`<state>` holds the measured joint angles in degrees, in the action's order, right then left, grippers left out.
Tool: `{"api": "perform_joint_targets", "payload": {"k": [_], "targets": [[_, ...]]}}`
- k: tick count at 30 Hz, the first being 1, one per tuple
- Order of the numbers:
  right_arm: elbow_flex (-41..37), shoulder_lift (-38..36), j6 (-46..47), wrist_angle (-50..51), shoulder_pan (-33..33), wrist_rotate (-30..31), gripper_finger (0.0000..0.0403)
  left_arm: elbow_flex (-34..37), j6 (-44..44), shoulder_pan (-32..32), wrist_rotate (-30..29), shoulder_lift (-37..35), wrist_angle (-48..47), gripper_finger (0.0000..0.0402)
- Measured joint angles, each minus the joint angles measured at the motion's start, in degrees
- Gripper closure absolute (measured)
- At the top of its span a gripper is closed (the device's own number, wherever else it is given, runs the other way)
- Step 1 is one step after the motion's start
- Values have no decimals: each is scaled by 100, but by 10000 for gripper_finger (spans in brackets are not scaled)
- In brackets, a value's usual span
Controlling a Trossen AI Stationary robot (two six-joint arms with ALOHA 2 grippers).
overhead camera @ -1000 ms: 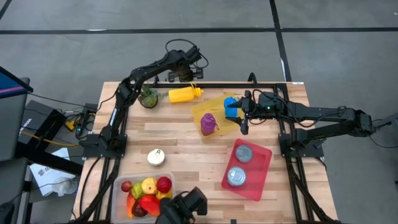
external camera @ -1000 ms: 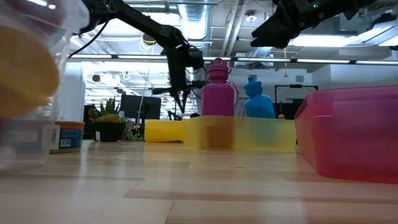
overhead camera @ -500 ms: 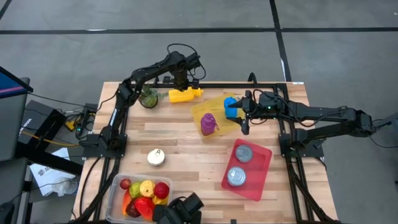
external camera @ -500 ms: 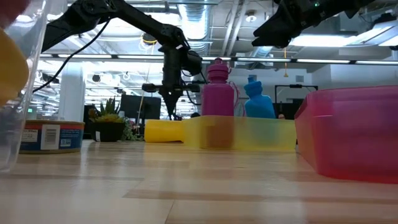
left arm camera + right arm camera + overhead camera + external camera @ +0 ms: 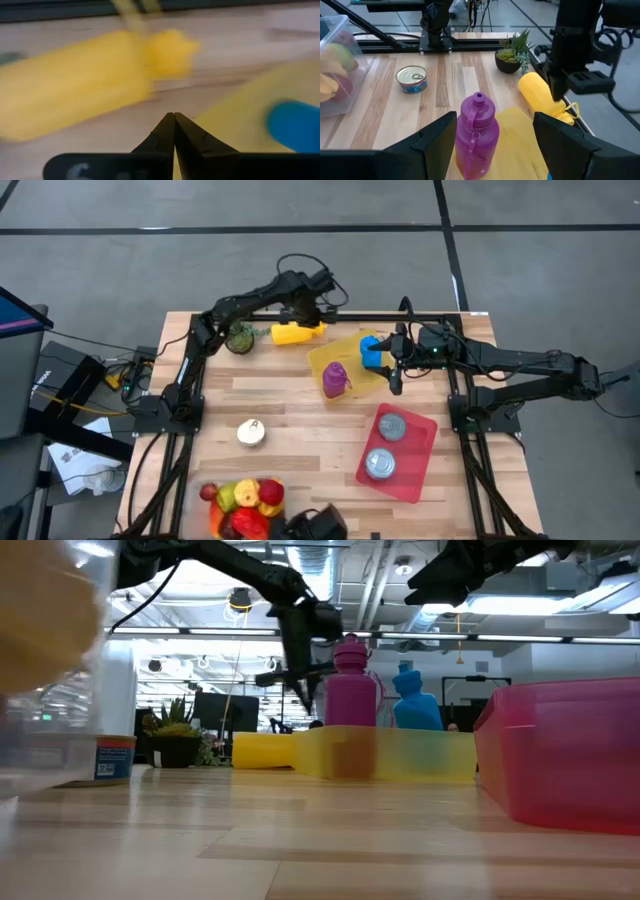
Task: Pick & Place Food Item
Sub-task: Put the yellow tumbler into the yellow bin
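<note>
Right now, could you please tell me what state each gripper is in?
Left gripper: closed, holding nothing, above the lying yellow bottle.
Right gripper: open, empty, over the yellow tray near the purple bottle.

Grey floor (image 5: 560, 240), dark seams; ceiling strip lights (image 5: 560, 604), exposed ducts.

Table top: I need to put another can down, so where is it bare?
Bare wood lies between the lone can and the red tray, and left of that can. The far edge is crowded: plant, yellow bottle, yellow tray.
</note>
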<state>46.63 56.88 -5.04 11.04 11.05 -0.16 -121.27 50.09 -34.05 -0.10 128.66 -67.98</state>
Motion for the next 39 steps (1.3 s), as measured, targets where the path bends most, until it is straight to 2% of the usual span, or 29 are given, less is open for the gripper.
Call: {"api": "perform_joint_targets", "payload": {"k": [3,8,11,14,18,22,26,30,33,39], "targets": [[0,0,-8,32,0,0,148,2,42,127,44,0,334,401],[0,0,-8,90,-4,0,148,48,347,33,-252,-2,742,401],[-2,0,-8,97,-4,0,148,42,413,-37,99,-2,1301,401],[-2,0,-8,97,-4,0,148,42,261,-114,295,-10,955,401],[-4,0,-31,80,-4,0,148,42,-189,-224,-179,-13,73,401],[-7,0,-98,50,-4,0,148,52,-366,-332,-259,-196,-408,401],[-7,0,-100,28,-3,0,148,33,-461,-257,-275,-741,-68,401],[-7,0,-100,-6,0,1,148,32,-107,-299,-360,-923,156,401],[-7,0,-93,-4,-2,2,148,33,161,-298,-436,-782,395,401],[-7,0,-41,20,-4,14,148,43,325,-76,-133,-137,2014,401]]}}
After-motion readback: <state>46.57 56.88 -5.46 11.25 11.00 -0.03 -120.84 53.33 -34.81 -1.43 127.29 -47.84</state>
